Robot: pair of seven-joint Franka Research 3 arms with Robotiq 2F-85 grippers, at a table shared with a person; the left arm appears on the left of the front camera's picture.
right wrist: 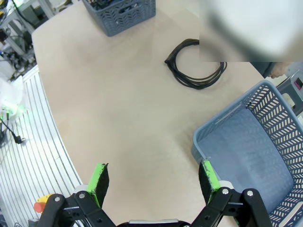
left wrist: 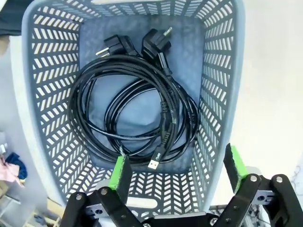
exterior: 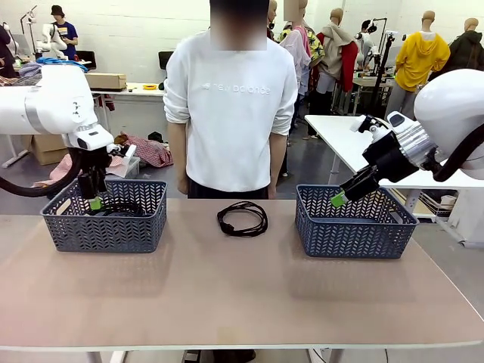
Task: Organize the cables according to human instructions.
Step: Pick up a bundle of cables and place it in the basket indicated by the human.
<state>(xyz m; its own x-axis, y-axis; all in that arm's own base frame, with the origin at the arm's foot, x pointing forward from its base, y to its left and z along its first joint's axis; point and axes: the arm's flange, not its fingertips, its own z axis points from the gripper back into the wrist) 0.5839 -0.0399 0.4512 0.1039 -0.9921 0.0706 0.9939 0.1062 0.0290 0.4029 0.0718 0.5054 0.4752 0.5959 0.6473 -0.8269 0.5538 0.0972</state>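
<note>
Found left gripper (left wrist: pixel 176 159) spread over left basket (exterior: pixel 106 231), cables (left wrist: pixel 132 109) coiled inside, perhaps two. Saw another cable (exterior: pixel 243 219) on table (exterior: pixel 227 295) between baskets, and right gripper (right wrist: pixel 153 166) spread by right basket (exterior: pixel 355 231), at its left rim.

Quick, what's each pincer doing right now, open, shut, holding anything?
Left pincer: open, holding nothing, above the cables in the left basket.
Right pincer: open, holding nothing.
</note>
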